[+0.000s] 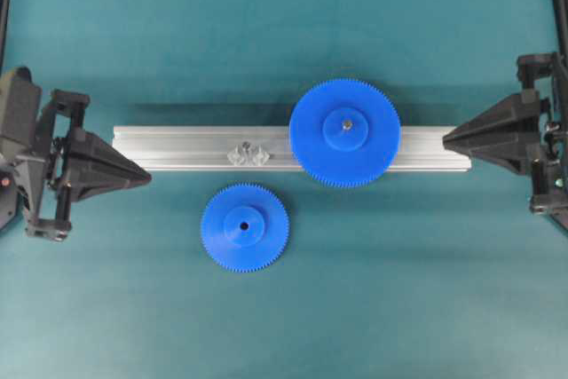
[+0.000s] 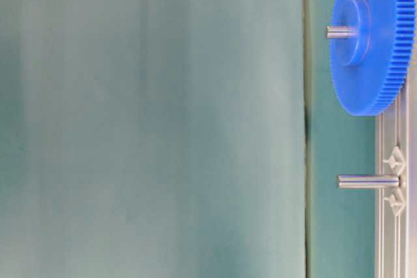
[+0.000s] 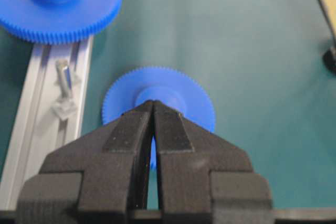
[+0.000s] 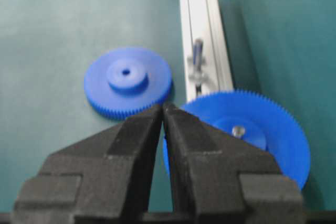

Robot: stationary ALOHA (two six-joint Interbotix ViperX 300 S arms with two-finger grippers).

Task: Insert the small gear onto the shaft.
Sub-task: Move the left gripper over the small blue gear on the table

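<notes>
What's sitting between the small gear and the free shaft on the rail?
Only bare green mat and the rail's front edge separate small gear from shaft, overhead.

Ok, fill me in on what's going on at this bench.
Nothing is being handled yet. Both arms sit at the sides, the left end effector and right end effector shut and empty. The small gear lies flat on the green mat beside the rail. The bare shaft stands on the rail, next to the large gear, already mounted on its own pin.

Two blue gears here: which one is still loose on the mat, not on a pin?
The small gear, lying flat beside the rail, its centre hole empty. The larger gear already sits on a pin.
</notes>
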